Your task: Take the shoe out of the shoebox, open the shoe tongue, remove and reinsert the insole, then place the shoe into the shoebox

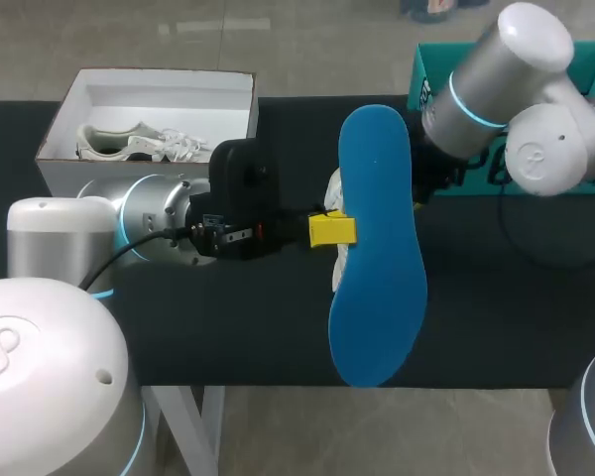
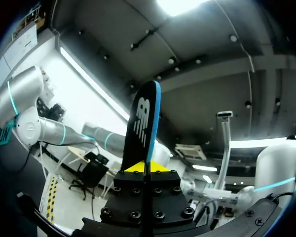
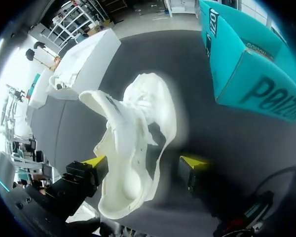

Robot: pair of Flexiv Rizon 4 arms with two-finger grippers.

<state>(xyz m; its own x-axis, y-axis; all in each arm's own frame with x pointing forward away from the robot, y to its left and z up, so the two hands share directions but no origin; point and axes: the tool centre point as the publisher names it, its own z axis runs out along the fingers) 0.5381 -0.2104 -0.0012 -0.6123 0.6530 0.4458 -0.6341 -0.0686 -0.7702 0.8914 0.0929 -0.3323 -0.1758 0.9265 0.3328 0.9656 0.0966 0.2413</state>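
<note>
While the left arm reaches in from its side of the black table, the left gripper holds the blue insole up above the tabletop, its yellow-tipped fingers clamped on one long edge about halfway along. In the head view the insole shows its broad blue face, one end pointing toward the far side of the table and the other toward the near edge. From the left wrist it appears edge-on between the two fingers, with a dark face and a thin blue rim. The white shoe lies on the table directly beneath and mostly behind the insole, only slivers of it showing in the head view. The right gripper hangs over it with its fingers spread wide, the shoe lying between them. One yellow tip sits right at the shoe's side, and a strip of dark table separates the other from it. Farther off, at the table's far left corner, stands the white shoebox without a lid, and a second shoe lies inside. A teal box stands at the far right, near the right arm.
</note>
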